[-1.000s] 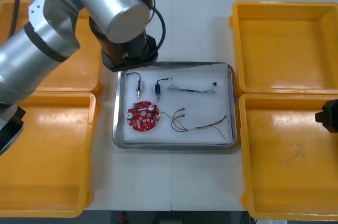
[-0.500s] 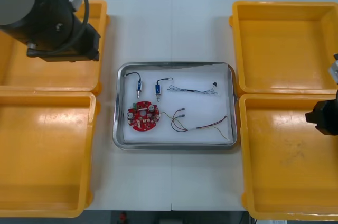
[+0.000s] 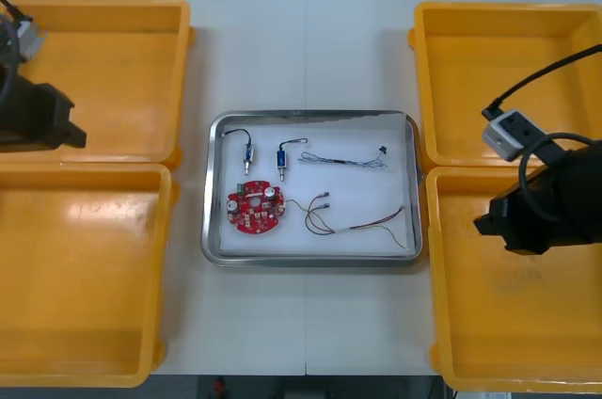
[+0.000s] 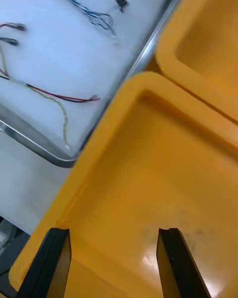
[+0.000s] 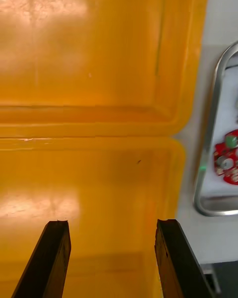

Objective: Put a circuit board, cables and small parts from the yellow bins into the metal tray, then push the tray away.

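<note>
1. Light tabletop [image 3: 310, 41].
2. Four yellow plastic bins [image 3: 113, 70], paired at 9 and 3 o'clock.
3. Your right arm [image 3: 546, 206]: jaws parted, empty, over the near 3 o'clock bin. Your left arm [image 3: 33, 117]: likewise, farther off.
4. One rectangular metal tray [image 3: 310, 116]: centre, long axis 9-to-3, at 9 o'clock from your right jaws; push toward 12.
5. Inside: round red circuit board [image 3: 256, 209], thin cables [image 3: 362, 225], small metal parts [image 3: 281, 158].

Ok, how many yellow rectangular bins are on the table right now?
4: the left far bin, the left near bin, the right far bin and the right near bin, flanking the shiny metal tray. None looks hidden.
</note>
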### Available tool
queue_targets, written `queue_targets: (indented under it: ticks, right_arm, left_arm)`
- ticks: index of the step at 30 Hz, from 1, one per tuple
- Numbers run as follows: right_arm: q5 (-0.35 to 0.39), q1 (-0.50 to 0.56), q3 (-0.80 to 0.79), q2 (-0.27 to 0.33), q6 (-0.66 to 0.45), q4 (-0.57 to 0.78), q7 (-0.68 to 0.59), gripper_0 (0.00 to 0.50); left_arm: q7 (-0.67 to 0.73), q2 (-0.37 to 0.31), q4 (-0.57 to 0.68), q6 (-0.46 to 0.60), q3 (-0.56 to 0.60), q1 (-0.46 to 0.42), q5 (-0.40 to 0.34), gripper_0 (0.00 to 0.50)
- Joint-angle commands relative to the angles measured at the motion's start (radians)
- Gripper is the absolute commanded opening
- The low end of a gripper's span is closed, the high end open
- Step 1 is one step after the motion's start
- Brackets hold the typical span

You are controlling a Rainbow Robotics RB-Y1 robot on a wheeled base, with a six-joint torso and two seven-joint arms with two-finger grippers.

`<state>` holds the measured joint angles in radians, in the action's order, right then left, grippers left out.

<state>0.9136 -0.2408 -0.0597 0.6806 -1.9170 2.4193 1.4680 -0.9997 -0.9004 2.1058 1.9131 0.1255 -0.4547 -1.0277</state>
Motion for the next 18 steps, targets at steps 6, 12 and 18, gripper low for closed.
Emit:
queue_targets:
  ticks: [6, 12, 18]
  right_arm:
    - [-0.095, -0.229, 0.363, 0.028, -0.003, 0.012, -0.015, 0.500]
    - [-0.134, -0.321, 0.543, -0.032, -0.003, -0.057, -0.008, 0.500]
    - [-0.187, -0.390, 0.679, -0.092, 0.038, -0.111, 0.014, 0.500]
  left_arm:
    - [-0.227, -0.084, 0.036, 0.007, 0.160, 0.197, -0.031, 0.500]
    - [-0.250, -0.084, 0.026, 0.007, 0.226, 0.283, -0.023, 0.500]
    - [-0.257, -0.084, 0.026, 0.007, 0.247, 0.317, -0.017, 0.500]
